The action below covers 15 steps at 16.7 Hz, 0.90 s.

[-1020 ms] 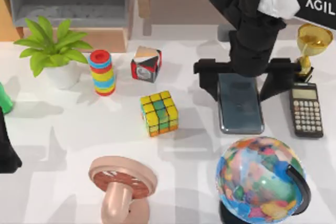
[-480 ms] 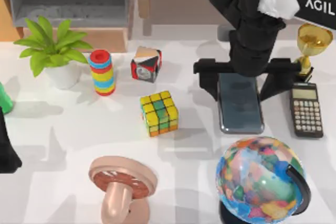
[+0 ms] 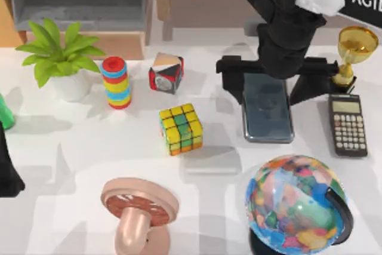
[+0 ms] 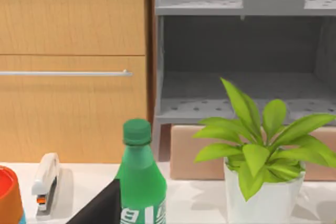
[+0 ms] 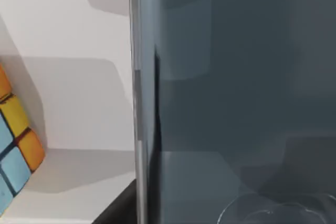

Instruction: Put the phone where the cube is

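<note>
Our right gripper hangs over the far end of the phone, its two black fingers spread wide, one standing off the phone's left edge and the other off its right. We read them as straddling the slab across its short width, since that is the only span the jaws can take on so flat a thing. Whether the pads already touch the grey rim we cannot tell; in the top view both seem just outside it. The shadow on the table, lying nearer and to the left of the phone, suggests to us that the phone is lifted rather than resting, but we would not swear to it.

In the right wrist view the phone fills most of the frame, glossy and dark, with its thin rim running down beside a corner of the cube.

That cube sits to the left of the phone, near but apart. The calculator lies just right of the phone, the trophy beyond it, the globe nearer to us.

Our left gripper is parked at the left edge, beside the green bottle and the plant.
</note>
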{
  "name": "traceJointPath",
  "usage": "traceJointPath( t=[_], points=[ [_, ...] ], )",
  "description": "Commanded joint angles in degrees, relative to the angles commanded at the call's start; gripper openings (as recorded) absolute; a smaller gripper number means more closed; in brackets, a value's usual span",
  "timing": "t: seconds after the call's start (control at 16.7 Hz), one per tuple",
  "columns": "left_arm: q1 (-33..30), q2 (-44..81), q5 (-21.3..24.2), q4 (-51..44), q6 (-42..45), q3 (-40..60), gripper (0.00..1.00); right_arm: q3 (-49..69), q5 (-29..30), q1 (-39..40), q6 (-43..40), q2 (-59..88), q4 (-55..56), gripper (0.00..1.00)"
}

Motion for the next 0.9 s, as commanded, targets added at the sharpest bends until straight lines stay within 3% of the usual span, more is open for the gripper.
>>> traceJointPath(
  t=[0.9],
  points=[
    [0.0,0.0,0.0,0.0,0.0,0.0,1.00,0.5,-6.5,0.0,0.0,-1.9,1.9,0.00]
  ],
)
